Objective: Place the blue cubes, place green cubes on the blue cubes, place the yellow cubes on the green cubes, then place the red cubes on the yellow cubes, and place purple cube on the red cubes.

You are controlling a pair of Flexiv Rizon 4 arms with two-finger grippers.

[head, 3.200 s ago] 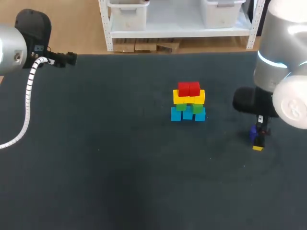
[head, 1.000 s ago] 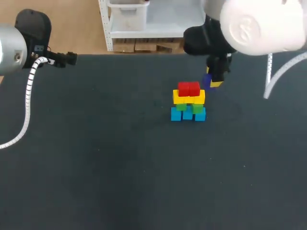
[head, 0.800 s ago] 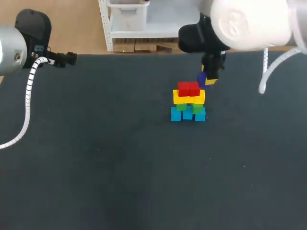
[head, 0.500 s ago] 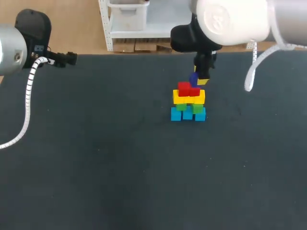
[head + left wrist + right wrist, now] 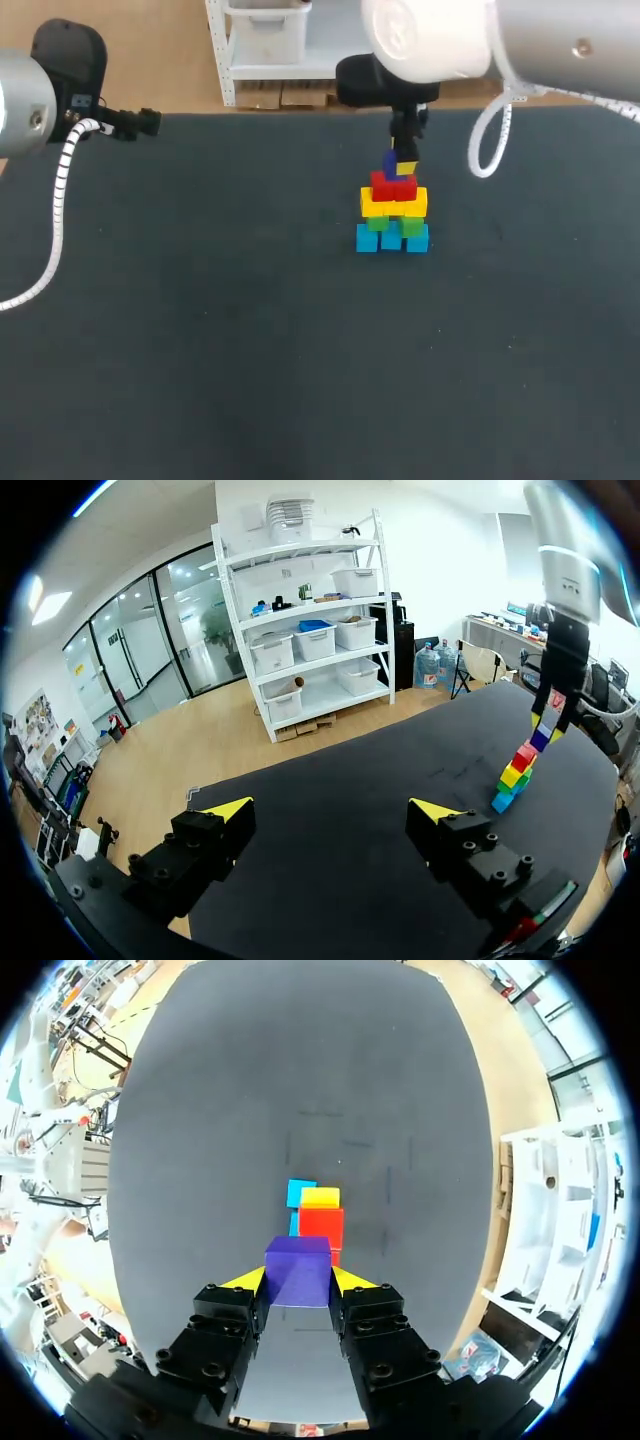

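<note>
Head view: your right arm comes in from the right side and hangs over the middle of the dark surface, with the right gripper pointing down at a small tower of cubes. The tower has blue cubes at the base on the surface, green cubes on them, then yellow cubes, with red cubes on top. The right gripper is clamped on a purple cube, one yellow tip pressed to each side, as the right wrist view shows plainly. The purple cube sits directly above the red cubes, very close to them; you cannot tell whether it touches them. Your left arm is at the far left edge, well apart from the tower. In the left wrist view, the left gripper has its fingers spread wide apart, with nothing between them.
</note>
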